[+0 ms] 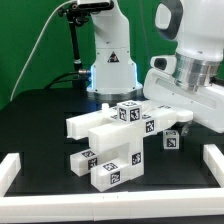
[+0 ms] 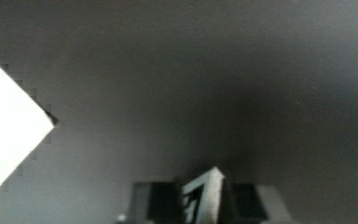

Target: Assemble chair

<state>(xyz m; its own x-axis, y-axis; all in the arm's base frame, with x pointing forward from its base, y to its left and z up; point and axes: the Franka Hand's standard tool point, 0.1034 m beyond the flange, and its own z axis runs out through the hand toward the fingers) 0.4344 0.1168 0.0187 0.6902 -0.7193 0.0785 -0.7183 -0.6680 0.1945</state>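
**Black table, tight cluster: mind the approach**

Black table [image 1: 40, 120] under a green backdrop carries the chair parts [image 1: 120, 132] bunched in the middle, in front of the robot base [image 1: 108, 65]. A long slab [image 1: 100, 123] lies beside tagged cubes, a chunky block [image 1: 112, 168] sits in front of it, and a small cube [image 1: 171, 140] marks the exterior view's right end. Your gripper [image 2: 197, 202] hangs over that right end, near the pile.

The parts touch one another, so I judge that a sideways brush from the arm could drag several at once and spoil their alignment. If you come down off-centre, you could clip a corner and tip the small cube, or push pieces toward the border rail [image 1: 10, 168].

You can see the fingertips in the exterior view, below the wrist body. The wrist view is blurred and shows only a pale sliver between dark shapes, so I cannot tell how wide the jaws stand or whether they hold anything. A white wedge [image 2: 7, 115] at that frame's edge is probably a chair part, but which one is unclear. Whether the slab is joined to its neighbours or merely resting against them also cannot be read.
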